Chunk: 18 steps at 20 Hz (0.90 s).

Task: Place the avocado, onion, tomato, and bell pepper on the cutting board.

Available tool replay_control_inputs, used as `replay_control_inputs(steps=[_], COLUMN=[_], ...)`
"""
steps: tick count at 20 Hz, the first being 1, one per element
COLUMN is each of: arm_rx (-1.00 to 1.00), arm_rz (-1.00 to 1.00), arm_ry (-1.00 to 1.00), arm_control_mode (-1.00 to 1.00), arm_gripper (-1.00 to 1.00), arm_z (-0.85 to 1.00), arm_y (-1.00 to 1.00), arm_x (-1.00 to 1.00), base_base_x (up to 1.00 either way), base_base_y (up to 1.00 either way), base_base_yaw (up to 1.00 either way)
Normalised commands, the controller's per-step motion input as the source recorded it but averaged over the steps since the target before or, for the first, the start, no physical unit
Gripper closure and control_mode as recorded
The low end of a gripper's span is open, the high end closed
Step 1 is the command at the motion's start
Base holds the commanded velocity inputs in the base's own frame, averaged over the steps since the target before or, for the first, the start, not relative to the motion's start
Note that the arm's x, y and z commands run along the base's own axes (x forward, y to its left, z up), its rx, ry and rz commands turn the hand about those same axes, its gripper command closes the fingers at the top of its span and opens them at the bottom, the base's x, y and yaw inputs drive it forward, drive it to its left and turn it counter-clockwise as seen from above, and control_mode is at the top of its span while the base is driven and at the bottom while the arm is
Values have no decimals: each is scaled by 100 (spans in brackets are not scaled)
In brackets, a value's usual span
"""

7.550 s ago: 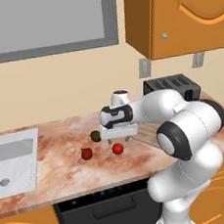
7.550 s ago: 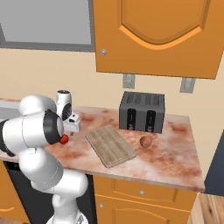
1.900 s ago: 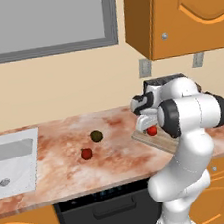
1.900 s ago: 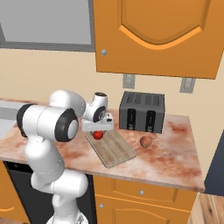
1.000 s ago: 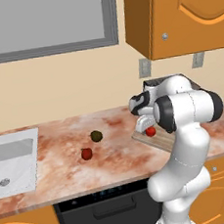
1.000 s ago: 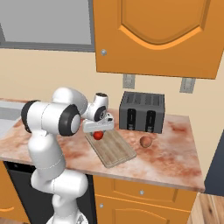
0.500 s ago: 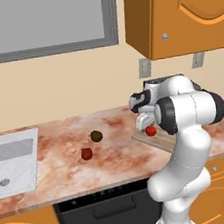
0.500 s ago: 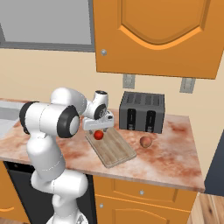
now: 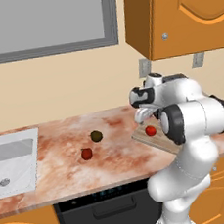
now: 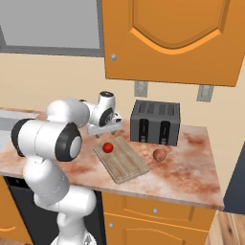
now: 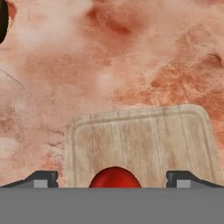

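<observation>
The light wooden cutting board (image 10: pixel 127 164) (image 9: pixel 145 138) (image 11: pixel 144 138) lies on the marble counter in front of the toaster. One red round vegetable (image 10: pixel 108 148) (image 9: pixel 150 130) (image 11: pixel 114 177) rests on its far-left end; tomato or bell pepper, I cannot tell which. My gripper (image 10: pixel 106 129) (image 9: pixel 145 115) (image 11: pixel 112 179) hangs just above it, open, with one fingertip on each side and neither touching it. A second red vegetable (image 9: pixel 87 153) and the dark avocado (image 9: pixel 96 135) sit on the counter to the left. On the counter right of the board lies the pinkish-brown onion (image 10: pixel 160 154).
A black toaster (image 10: pixel 155 122) stands against the wall behind the board. A sink (image 9: pixel 11 160) is set into the counter at far left. Orange wall cabinets (image 10: pixel 167 38) hang overhead, and the counter's front edge runs close to the board.
My gripper has opened and let go of the red vegetable, which now rests on the cutting board. The hand has lifted slightly above it.
</observation>
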Motion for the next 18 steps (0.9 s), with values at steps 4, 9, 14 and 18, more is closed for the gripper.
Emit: replay_control_inputs(steps=[4, 9, 14, 18], arm_rx=[0, 0, 2, 5], arm_rz=[0, -1, -11, -10], arm_ry=[-26, -22, -13, -19], arm_control_mode=[-100, -100, -100, -100], arm_gripper=[-100, -100, -100, -100], arm_z=[51, 52, 47, 48], arm_y=[22, 25, 4, 1], arm_x=[-23, -39, -70, -67], base_base_x=[0, 0, 0, 0], base_base_y=[0, 0, 0, 0], base_base_yaw=[0, 0, 0, 0])
